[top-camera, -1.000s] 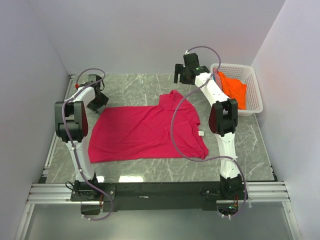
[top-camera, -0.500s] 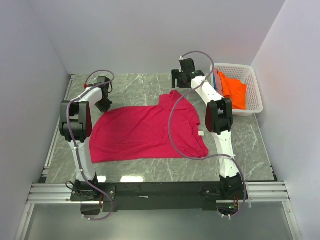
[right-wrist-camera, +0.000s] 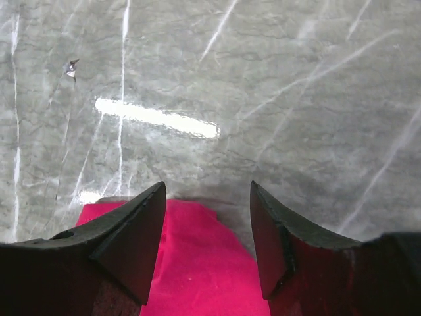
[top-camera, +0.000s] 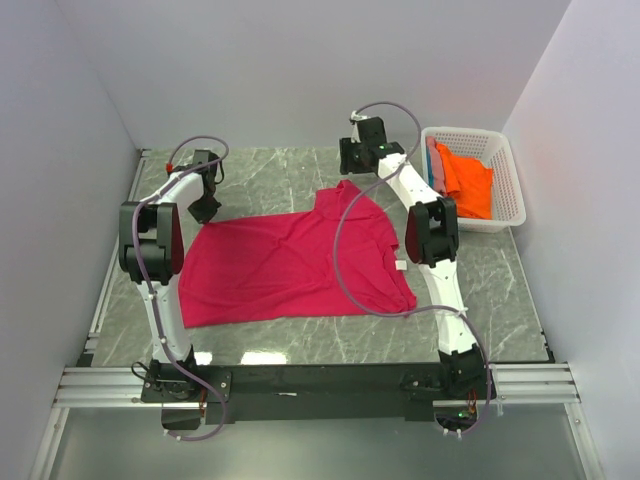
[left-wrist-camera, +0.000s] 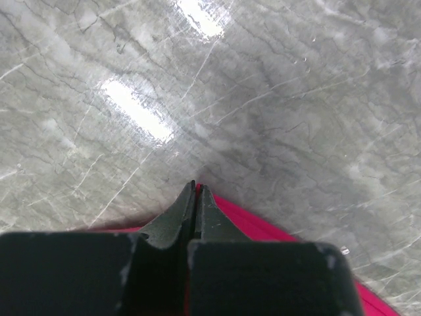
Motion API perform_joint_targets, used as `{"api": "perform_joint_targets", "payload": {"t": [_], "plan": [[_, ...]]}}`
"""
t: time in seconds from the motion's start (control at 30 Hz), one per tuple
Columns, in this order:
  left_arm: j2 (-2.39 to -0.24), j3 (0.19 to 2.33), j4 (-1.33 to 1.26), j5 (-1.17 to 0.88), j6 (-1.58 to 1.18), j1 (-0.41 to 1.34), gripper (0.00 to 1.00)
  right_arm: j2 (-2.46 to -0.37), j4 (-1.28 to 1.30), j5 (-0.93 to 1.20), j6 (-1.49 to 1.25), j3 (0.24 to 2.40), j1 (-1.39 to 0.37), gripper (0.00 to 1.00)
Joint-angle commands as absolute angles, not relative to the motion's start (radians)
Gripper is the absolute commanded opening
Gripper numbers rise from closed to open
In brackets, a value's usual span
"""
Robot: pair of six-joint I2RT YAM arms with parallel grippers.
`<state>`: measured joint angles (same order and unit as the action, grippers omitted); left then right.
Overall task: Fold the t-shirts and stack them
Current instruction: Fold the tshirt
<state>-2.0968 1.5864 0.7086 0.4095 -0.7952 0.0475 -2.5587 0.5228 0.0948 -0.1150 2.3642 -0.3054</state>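
Note:
A crimson-pink t-shirt lies spread flat on the marble table. My left gripper is at its far left corner and is shut on the cloth edge. In the left wrist view a pink sliver shows beside the closed fingertips of the left gripper. My right gripper hovers at the shirt's far tip. In the right wrist view the right gripper is open, its fingers either side of the pink cloth. An orange t-shirt lies in the basket, with a blue-teal edge beside it.
The white lattice basket stands at the table's far right, against the right wall. Grey cables loop from both arms, and the right arm's cable hangs over the shirt. Walls close in the table on the left, back and right.
The left gripper moved slightly right and closed on the shirt's far left corner. The right arm swung left from beside the basket toward the shirt's far tip, its jaws narrowing.

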Motion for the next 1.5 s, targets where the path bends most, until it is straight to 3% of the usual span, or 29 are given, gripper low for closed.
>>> {"api": "perform_joint_targets", "payload": {"t": [0.0,0.53,0.67,0.83,1.0,1.2,1.47], "plan": [[-2.048,1.626,0.729,0.436,-0.767,0.046,0.01,-2.571,0.497,0.098,-0.066,2.407,-0.337,0.61],[-2.051,1.601,0.721,0.434,-0.762,0.046,0.01,-2.569,0.607,0.069,-0.117,2.359,-0.354,0.52],[-2.049,1.595,0.713,0.43,-0.759,0.046,0.01,-2.565,0.617,0.064,-0.112,2.35,-0.351,0.41],[-2.043,1.601,0.712,0.431,-0.753,0.048,0.01,-2.553,0.601,0.064,-0.1,2.376,-0.351,0.13],[-2.033,1.614,0.71,0.429,-0.746,0.046,0.01,-2.482,0.551,0.031,-0.051,2.355,-0.351,0.0],[-1.988,1.598,0.703,0.434,-0.747,0.048,0.01,-2.31,0.468,0.017,0.023,2.211,-0.353,0.0],[-1.965,1.626,0.73,0.474,-0.759,0.048,0.01,-2.229,0.485,-0.055,0.067,2.201,-0.353,0.0]]}}
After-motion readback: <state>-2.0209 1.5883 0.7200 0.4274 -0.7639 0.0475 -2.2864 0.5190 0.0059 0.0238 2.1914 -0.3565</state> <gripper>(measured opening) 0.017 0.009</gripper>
